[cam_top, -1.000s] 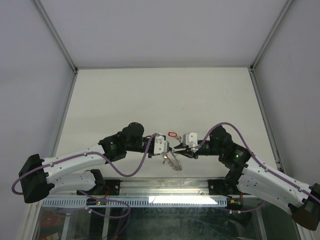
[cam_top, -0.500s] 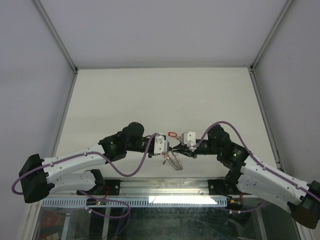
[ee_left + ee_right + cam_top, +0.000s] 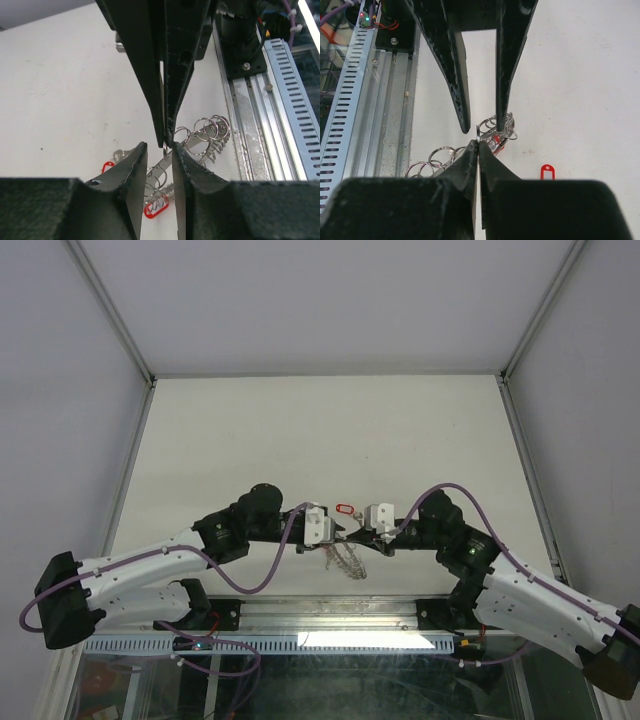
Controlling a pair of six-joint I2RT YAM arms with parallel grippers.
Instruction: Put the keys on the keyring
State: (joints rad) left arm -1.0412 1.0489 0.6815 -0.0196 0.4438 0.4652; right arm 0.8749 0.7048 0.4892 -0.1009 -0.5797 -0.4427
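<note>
The keys, a small silver key on a red oval tag (image 3: 346, 508), lie on the white table just beyond both grippers; the tag (image 3: 547, 172) is to the right in the right wrist view and low left (image 3: 106, 166) in the left wrist view. The keyring (image 3: 347, 562) is a bundle of silver split rings (image 3: 210, 132) hanging and resting below the fingertips. My right gripper (image 3: 478, 142) is shut on one thin ring (image 3: 478, 133) of it. My left gripper (image 3: 159, 146) is open, its jaws on either side of that ring and of the right fingertips (image 3: 170, 100).
An aluminium rail (image 3: 330, 615) with a slotted cable duct (image 3: 295, 100) runs along the table's near edge, close behind the grippers. A second red tag (image 3: 155, 210) lies under the ring bundle. Grey walls enclose the table on three sides.
The right gripper has closed onto the thin ring. The left gripper, shut before, has opened its jaws and its arm has shifted slightly.
</note>
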